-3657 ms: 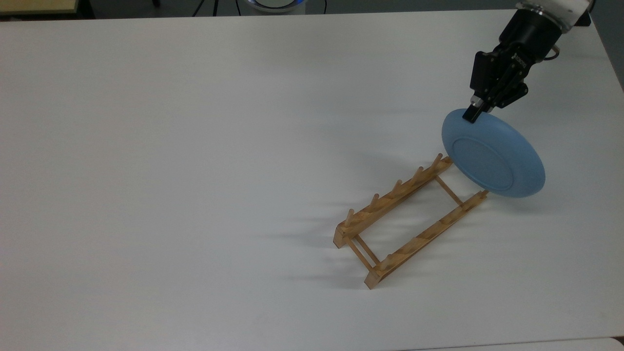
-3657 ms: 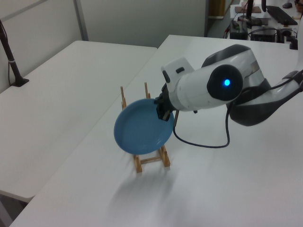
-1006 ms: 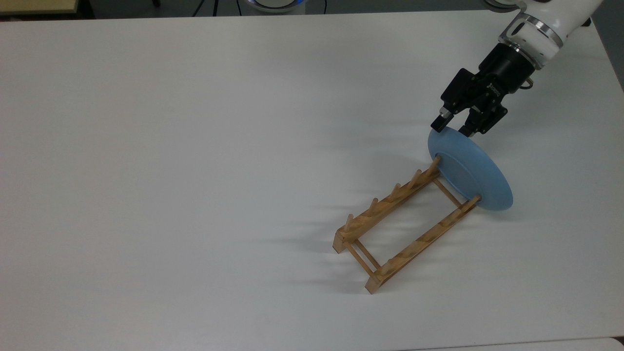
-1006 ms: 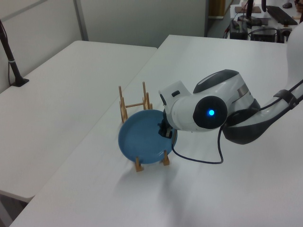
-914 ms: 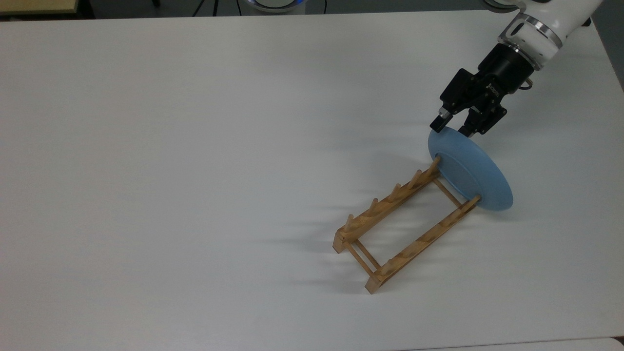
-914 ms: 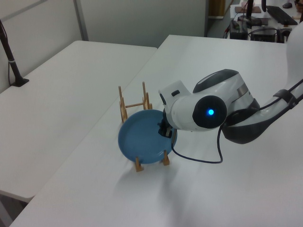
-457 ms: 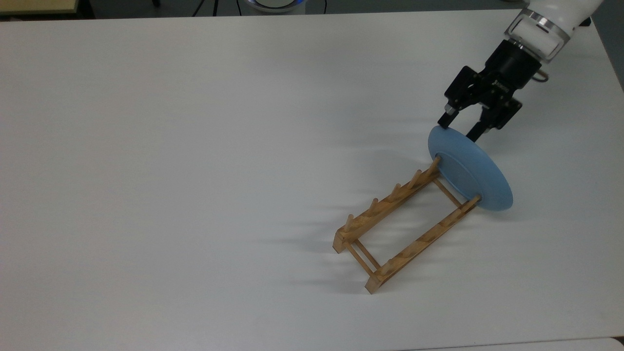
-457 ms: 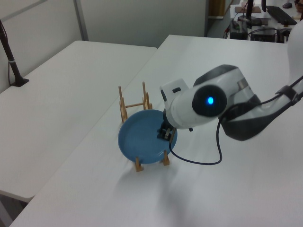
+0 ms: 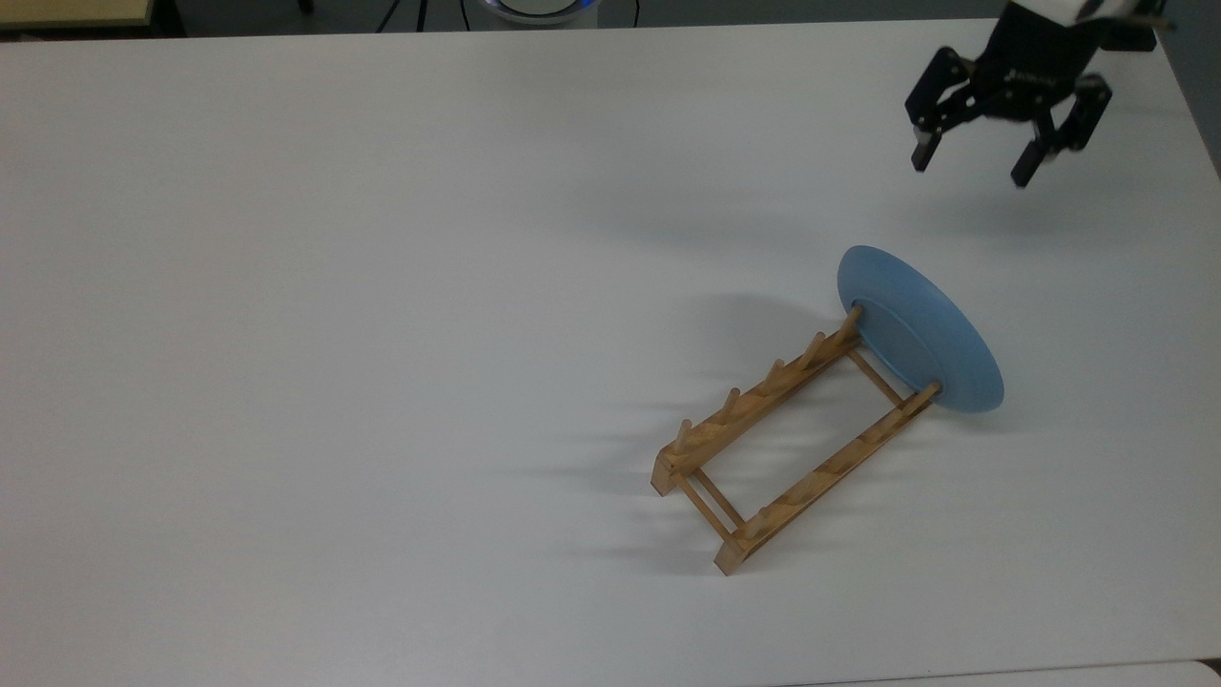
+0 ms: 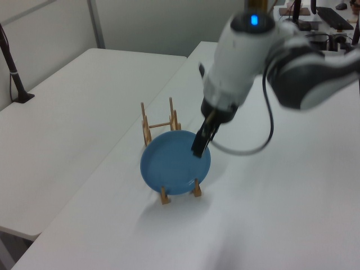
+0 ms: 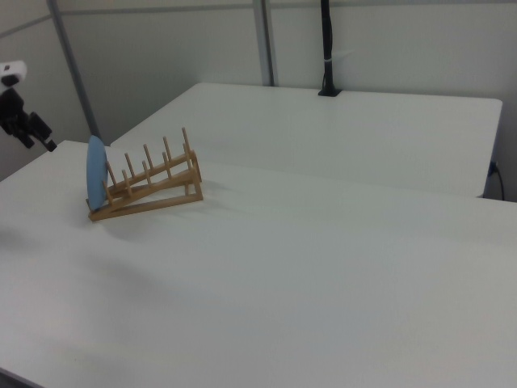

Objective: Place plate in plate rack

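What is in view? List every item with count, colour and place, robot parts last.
plate: one, light blue, on edge against the end pegs of the rack, at the top view's right.
rack: one, light wood, on the table, slots beyond the plate unfilled.
table: one, white, under the rack.
second table: one, white, behind in the right view.
black pole: one, on the second table.
gripper: one, black, open, above the plate, apart from it.

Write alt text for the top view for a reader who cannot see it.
A light-blue plate stands on edge at the end of a small wooden plate rack on a white table, leaning against its last pegs. The robot's black gripper hovers open above and apart from the plate, near the top view's upper right corner.
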